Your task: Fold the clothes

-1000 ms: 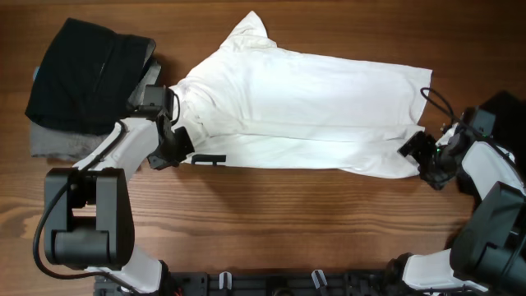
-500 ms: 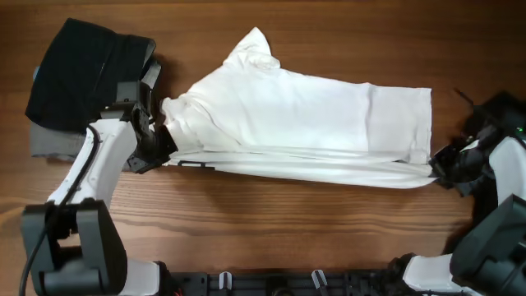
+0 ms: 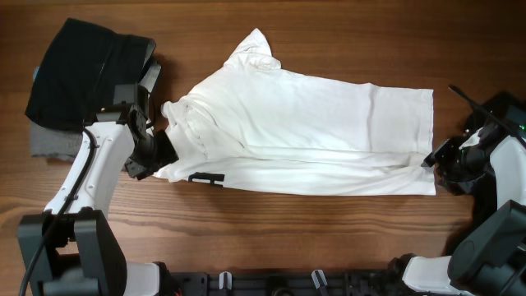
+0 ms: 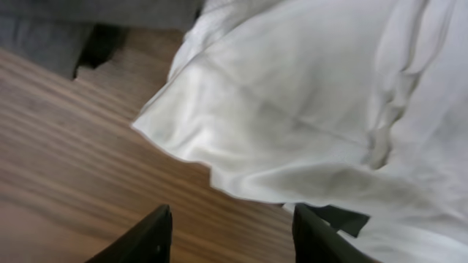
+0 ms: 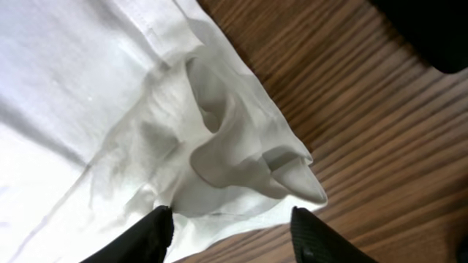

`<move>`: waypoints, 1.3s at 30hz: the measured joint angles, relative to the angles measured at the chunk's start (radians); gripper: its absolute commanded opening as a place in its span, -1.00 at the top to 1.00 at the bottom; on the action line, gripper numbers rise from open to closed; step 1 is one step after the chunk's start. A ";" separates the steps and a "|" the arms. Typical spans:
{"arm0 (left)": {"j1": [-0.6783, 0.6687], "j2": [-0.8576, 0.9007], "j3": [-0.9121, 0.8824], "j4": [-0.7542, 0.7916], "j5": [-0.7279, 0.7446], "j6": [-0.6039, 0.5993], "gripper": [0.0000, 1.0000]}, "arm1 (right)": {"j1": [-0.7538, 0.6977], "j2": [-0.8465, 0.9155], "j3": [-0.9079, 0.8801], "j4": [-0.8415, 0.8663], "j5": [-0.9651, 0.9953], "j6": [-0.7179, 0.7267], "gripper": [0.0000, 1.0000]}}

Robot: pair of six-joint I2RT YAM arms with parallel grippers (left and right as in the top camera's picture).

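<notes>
Overhead, the brown wood-grain table (image 3: 329, 222) bore the large white short-sleeved T-shirt (image 3: 312, 123) spread flat at centre. A folded black garment (image 3: 82, 74) lay on a grey garment (image 3: 49, 144) at far left. The left gripper (image 4: 230, 234) and right gripper (image 5: 234, 234) stood released at the shirt's ends.

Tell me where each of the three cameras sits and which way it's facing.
Overhead: fixed above the table, looking straight down on the white T-shirt and dark garments; the left arm and right arm show.
Left wrist: on the left gripper, low over the wood, facing the shirt's edge; its two fingers show.
Right wrist: on the right gripper, facing the shirt's crumpled corner; its fingers show.
Shared: all three see the T-shirt.
</notes>
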 measured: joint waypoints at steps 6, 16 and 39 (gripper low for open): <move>0.000 0.000 0.002 0.051 0.124 0.000 -0.04 | -0.001 0.000 0.000 -0.033 0.000 0.028 -0.27; -0.018 0.000 0.003 0.167 0.214 0.003 0.07 | 0.002 0.000 -0.054 0.040 -0.121 -0.056 -0.25; -0.166 0.327 0.011 0.711 0.249 0.196 0.92 | 0.111 0.000 -0.058 -0.040 -0.183 -0.097 -0.33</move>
